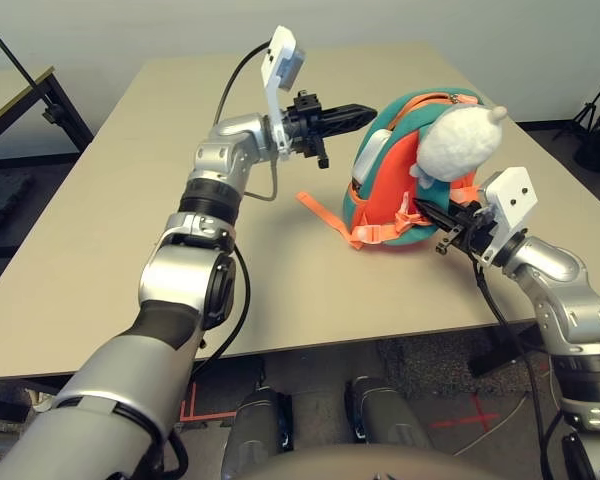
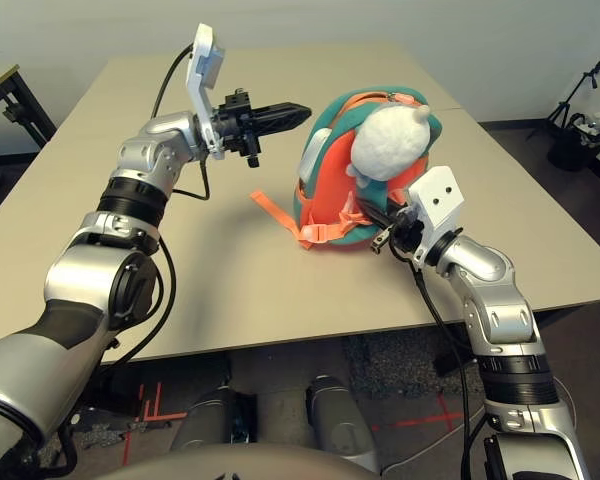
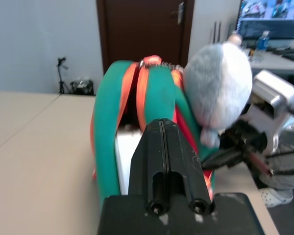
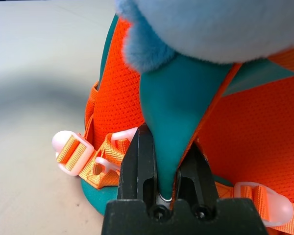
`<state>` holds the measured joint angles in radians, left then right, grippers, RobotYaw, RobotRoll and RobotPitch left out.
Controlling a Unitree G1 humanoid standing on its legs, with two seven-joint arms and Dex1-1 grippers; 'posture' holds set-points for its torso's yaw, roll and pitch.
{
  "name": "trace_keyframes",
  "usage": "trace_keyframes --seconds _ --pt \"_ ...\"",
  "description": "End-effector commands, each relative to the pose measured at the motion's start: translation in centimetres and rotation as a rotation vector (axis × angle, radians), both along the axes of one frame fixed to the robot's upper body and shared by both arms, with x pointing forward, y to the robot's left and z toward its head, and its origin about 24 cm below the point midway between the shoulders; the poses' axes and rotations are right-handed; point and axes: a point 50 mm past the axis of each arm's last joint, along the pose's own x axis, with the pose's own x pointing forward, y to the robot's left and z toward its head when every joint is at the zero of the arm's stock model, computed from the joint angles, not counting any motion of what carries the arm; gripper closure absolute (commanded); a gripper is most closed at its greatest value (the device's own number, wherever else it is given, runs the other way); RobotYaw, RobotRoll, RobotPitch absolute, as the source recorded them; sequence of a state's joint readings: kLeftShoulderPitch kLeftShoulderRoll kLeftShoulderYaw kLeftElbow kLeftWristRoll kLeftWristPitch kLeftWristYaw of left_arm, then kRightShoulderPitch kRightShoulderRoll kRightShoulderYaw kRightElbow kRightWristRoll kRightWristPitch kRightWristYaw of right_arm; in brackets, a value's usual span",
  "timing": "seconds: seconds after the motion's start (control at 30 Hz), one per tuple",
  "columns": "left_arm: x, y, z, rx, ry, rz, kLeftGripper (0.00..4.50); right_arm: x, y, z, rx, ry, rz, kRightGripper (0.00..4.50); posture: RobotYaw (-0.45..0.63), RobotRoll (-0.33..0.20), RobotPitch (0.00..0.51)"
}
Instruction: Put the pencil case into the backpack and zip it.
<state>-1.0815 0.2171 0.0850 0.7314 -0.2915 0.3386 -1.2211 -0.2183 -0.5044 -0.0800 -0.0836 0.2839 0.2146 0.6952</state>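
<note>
Beige table [image 1: 110, 260] took up most of it, with a black tripod [image 1: 592, 128] on the floor off its far right corner

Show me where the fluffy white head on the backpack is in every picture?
Left eye: plush head, right of centre.
Right eye: near centre.
Left wrist: right half.
Right wrist: along the top.
Shared landmark: the backpack under it.
</note>
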Motion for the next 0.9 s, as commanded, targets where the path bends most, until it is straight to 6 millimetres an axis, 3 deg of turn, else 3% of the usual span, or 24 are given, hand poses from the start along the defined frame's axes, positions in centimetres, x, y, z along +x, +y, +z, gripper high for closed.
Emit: trace_keyframes --seconds 0.03,0.3,0.9 --pt "-0.4 0.8 -0.6 0.025 0.014 0.015 4.50 0.1 0.8 -0.6 -0.010 0.026 0.049 4.41 -0.25 0.000 0.000" --pt "-1.4 1.9 -2.2 0.029 0.058 0.071 4.50 0.2 1.1 -0.7 -0.010 0.030 0.062 4.41 -0.24 0.000 0.000" --pt "-0.5 -0.7 -3.5 0.038 0.085 0.103 4.50 -0.3 0.7 -0.6 -0.006 0.031 0.047 4.41 -0.26 0.000 0.011"
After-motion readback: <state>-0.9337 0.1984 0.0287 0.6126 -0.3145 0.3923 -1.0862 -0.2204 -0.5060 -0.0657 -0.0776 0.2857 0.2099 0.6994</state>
